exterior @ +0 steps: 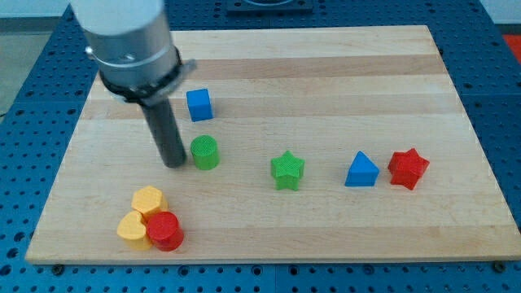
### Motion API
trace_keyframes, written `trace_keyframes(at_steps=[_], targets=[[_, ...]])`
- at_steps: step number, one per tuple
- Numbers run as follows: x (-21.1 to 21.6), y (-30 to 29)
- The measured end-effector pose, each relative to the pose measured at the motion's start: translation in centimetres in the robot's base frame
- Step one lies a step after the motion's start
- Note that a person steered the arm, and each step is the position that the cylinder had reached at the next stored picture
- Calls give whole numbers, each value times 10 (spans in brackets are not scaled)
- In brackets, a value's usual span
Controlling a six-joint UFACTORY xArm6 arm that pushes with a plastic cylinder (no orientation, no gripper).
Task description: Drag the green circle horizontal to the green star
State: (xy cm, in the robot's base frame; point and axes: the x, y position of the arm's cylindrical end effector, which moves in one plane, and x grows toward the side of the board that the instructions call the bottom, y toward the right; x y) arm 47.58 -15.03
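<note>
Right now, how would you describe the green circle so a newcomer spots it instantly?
Start at the wooden board and follow the dark rod down to my tip in the view's left half. The green circle sits right beside my tip, on its right. Unlike the green star further right, it is a round, ridged cylinder, below the blue cube.

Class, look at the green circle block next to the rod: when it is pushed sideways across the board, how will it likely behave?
The green circle is squat and stands on a flat end, so it should slide, not tip. Its round side may slip off my tip, now at its left. It looks small and solid, probably light.
</note>
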Motion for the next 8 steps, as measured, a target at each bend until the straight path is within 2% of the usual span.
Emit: trace_keyframes(at_steps=[1, 2, 5, 8], targets=[[-22, 28], [-9, 54], [0, 77], [10, 78]])
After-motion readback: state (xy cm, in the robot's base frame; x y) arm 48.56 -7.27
